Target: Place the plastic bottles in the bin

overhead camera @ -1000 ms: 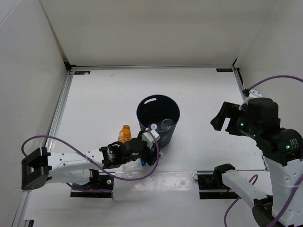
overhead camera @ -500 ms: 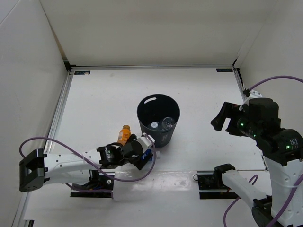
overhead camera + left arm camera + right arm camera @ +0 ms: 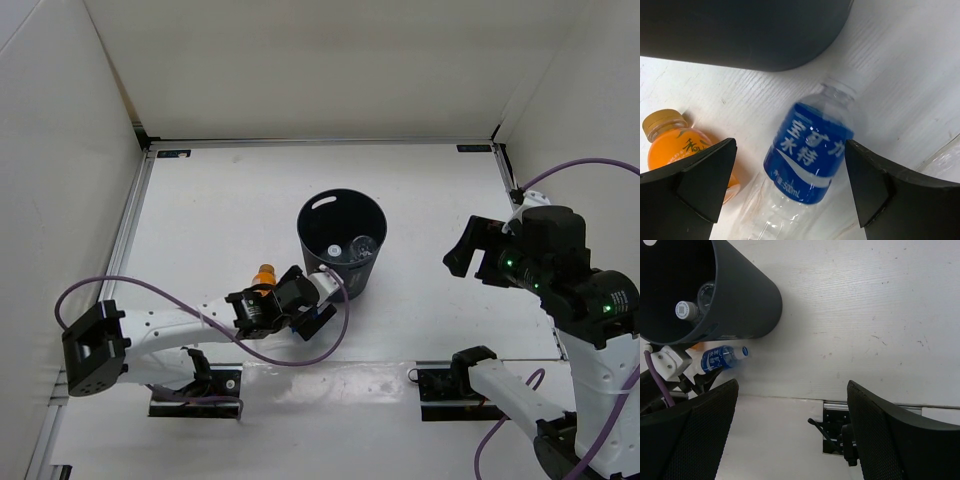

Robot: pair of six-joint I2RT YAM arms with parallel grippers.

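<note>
Seen from overhead, the left arm (image 3: pixel 170 335), at eight o'clock, has slim white links joined by black cylindrical joints, with a boxy black block (image 3: pixel 95 350) at its outer end. A thin purple cable (image 3: pixel 110 280) loops along it. The right arm (image 3: pixel 590 300), at four o'clock, has a bulky black housing dotted with small green lights (image 3: pixel 503 262) above smooth white links. A second purple cable (image 3: pixel 575 168) arches over it at two o'clock. Up close, the left gripper (image 3: pixel 790 145) has two matt black, wedge-shaped fingers (image 3: pixel 700 180). The right gripper (image 3: pixel 792 385) has black fingers (image 3: pixel 880 430) with a fine mesh texture.
</note>
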